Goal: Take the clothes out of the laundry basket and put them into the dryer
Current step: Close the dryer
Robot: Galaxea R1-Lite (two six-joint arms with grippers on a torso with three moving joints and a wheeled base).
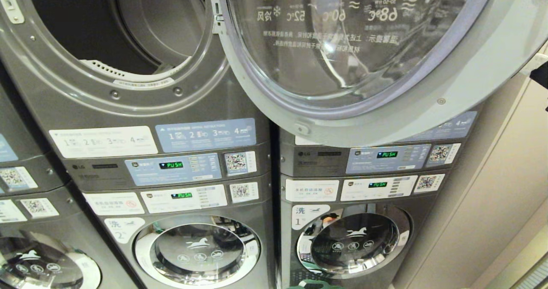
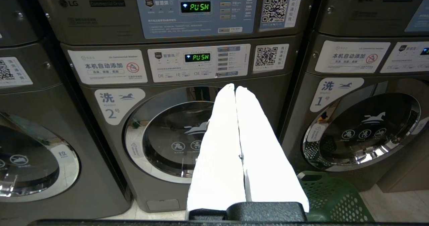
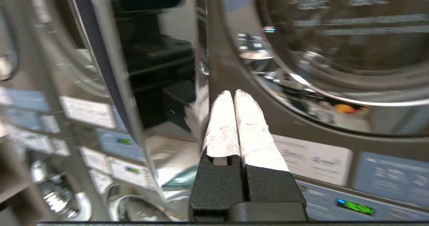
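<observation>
The dryer [image 1: 115, 28] is the upper left machine in the head view. Its drum stands open and looks empty, and its round glass door [image 1: 355, 53] is swung out to the right. A green laundry basket [image 2: 335, 199] sits on the floor before washer no. 1; only its rim [image 1: 314, 284] shows in the head view. No clothes are in view. My left gripper [image 2: 234, 87] hangs low, shut and empty, facing washer no. 2 [image 2: 177, 135]. My right gripper [image 3: 233, 92] is raised, shut and empty, close behind the open door, facing the neighbouring upper machine [image 3: 335, 52].
Grey stacked machines fill the wall, with control panels [image 1: 175, 167] between the upper and lower units. A beige wall [image 1: 492, 203] closes off the right side. The open door [image 3: 100, 68] juts into the space in front of the right stack.
</observation>
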